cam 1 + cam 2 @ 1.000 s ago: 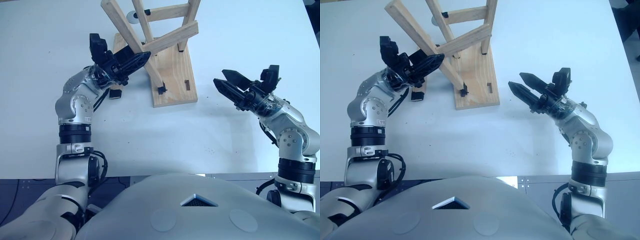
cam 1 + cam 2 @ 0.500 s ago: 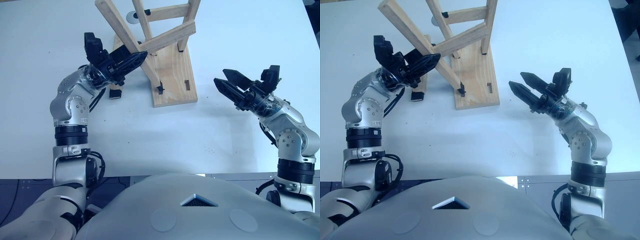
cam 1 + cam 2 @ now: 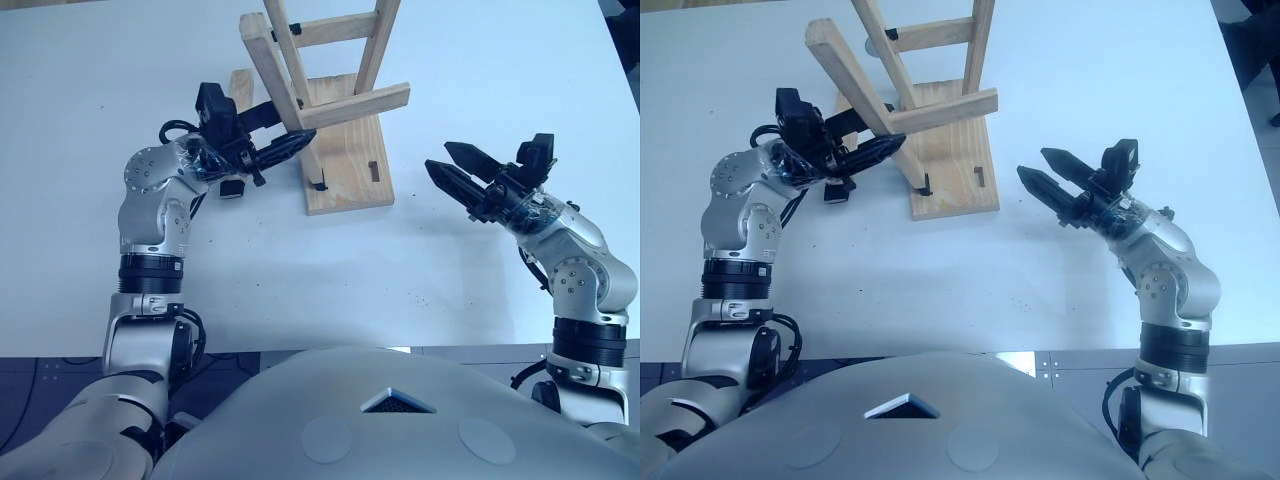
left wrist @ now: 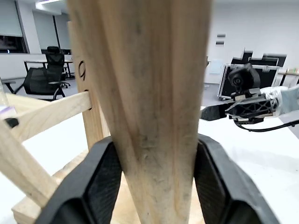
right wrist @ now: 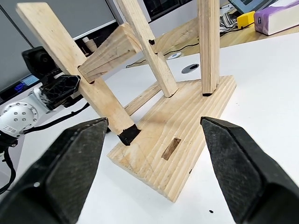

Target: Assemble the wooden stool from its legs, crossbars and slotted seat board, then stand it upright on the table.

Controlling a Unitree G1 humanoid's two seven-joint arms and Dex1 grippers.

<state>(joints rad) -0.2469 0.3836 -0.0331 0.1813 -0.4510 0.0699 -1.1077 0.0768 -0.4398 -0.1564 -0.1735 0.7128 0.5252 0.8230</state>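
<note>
Stool [image 3: 345, 150] stands upside down near the far edge of the table [image 3: 300, 290], about midway along it, seat board [image 3: 352, 175] flat on the top and legs pointing up. Since a second ago the held leg [image 3: 272, 62] has swung from a strong lean toward the left edge to a steeper stand. The lower crossbar [image 3: 358, 104] has come round with it and now juts toward the right edge. The seat board has not shifted.

All parts are pale, square-cut wood with visible grain. The board is a ribbed rectangle with a small open slot [image 3: 373, 170], and the legs end in dark feet at the board. An upper crossbar [image 3: 335, 27] ties two farther legs.

The left gripper [image 3: 297, 138] has moved right with the leg. Its black pads [image 4: 100, 186] clamp the leg on both sides well above the board, forearm raised, elbow bent. The right gripper [image 3: 440, 157] has kept its place off the board's right side, jaws spread and holding nothing, fingers aimed at the stool.
</note>
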